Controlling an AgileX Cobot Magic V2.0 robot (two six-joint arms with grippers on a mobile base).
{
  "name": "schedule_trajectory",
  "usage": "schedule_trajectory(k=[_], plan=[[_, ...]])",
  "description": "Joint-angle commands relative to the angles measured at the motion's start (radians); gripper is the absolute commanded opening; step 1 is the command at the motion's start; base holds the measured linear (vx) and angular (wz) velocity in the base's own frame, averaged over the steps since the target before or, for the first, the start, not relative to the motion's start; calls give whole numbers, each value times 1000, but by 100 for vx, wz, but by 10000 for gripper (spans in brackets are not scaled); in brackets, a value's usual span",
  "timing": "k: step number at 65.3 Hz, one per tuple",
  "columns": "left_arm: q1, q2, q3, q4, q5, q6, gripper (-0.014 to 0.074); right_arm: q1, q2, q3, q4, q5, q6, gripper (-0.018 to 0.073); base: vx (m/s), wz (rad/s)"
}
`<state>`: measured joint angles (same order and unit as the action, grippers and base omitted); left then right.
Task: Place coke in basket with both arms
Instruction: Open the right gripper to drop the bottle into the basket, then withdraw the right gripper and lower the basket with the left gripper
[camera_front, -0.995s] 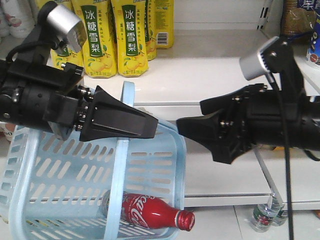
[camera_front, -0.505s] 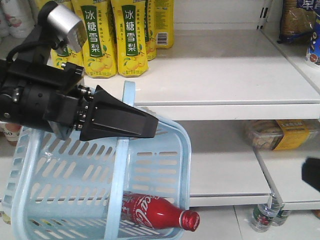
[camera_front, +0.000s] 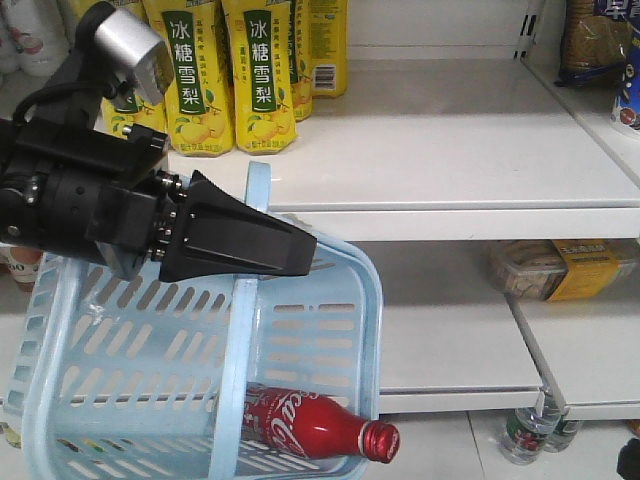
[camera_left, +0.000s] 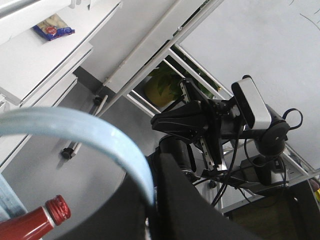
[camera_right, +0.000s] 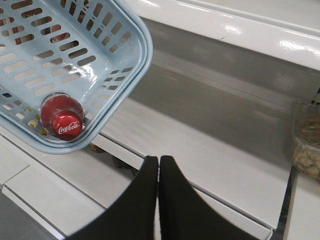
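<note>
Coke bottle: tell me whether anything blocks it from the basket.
Nothing visible does. The coke already lies inside the basket, cap toward a corner. The left gripper holds the basket handle; the right gripper is shut, clear of it.

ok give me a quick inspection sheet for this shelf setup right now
surface: white store shelves, mostly bare on the right.
job's things: slim red metal-look coke bottle lies on its side inside the pale blue slotted plastic basket, cap toward the corner; basket hangs tilted.
clutter: yellow pear-drink bottles on the upper shelf; clear snack tub with yellow label on the lower shelf; bottles below.
grippers: left gripper has jaws shut on the basket's hoop handle; right gripper jaws shut, holding nothing, clear of the basket.
cables: black cable loops by the left arm.
surroundings: second shelf upright at right.
</note>
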<state>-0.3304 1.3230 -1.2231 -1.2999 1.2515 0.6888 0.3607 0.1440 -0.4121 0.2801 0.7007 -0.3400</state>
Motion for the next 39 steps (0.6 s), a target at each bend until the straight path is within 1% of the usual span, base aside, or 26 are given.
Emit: schedule_trajectory(k=[1, 39], plan=[[-2, -35, -39, -132, -14, 35, -6, -1, 13, -24, 4, -80, 7, -5, 0, 0], [-2, -35, -39, -132, -14, 35, -6, -1, 13, -24, 4, -80, 11, -5, 0, 0]])
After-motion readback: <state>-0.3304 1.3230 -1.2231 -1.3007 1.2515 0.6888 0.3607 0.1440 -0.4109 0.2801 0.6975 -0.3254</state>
